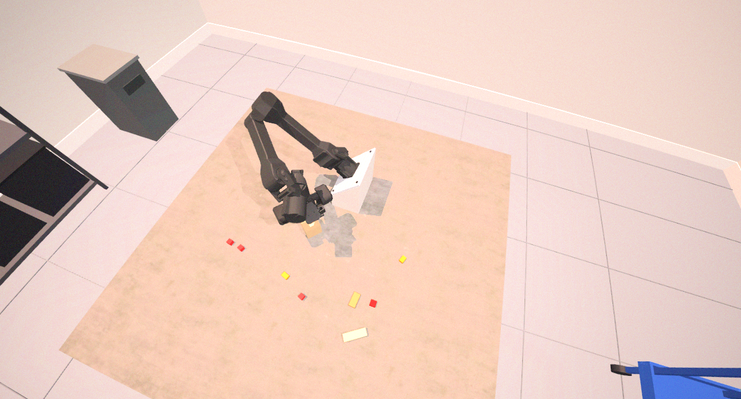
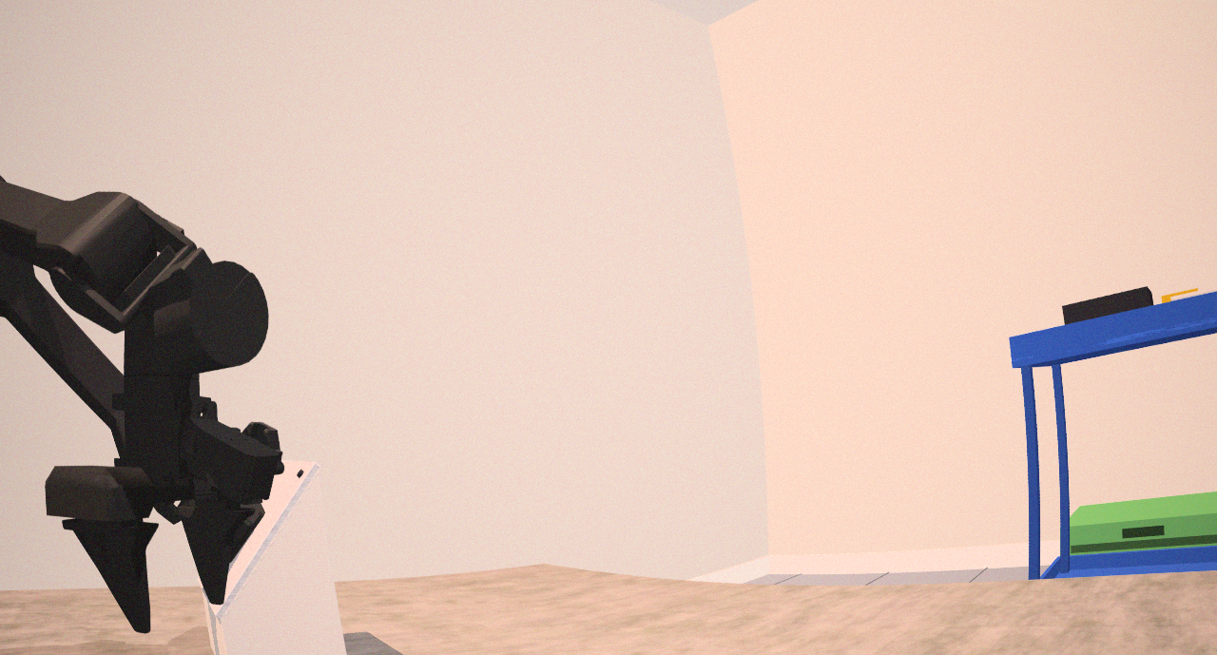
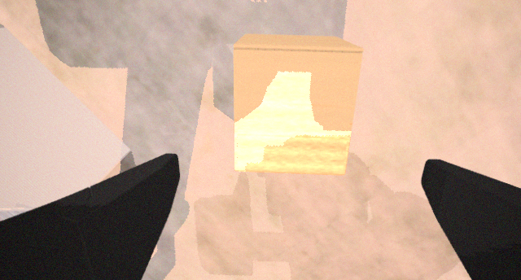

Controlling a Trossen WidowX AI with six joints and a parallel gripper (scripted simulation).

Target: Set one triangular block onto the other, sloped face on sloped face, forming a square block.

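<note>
The two triangular blocks sit together on the table as one wood-coloured square block. In the wrist view its top looks level and its ends look even. A thin dark seam runs along its far top edge. The sloped faces are hidden. My gripper is open and empty, above the block. In the wrist view its fingers stand wide to the left and right of the block, with gaps on both sides. In the top view the hand partly hides the block, and the exterior view does not show it.
A white sloped stand is close beside the hand. Small red cubes, yellow blocks, an orange-yellow block and a long pale block lie farther off on the table.
</note>
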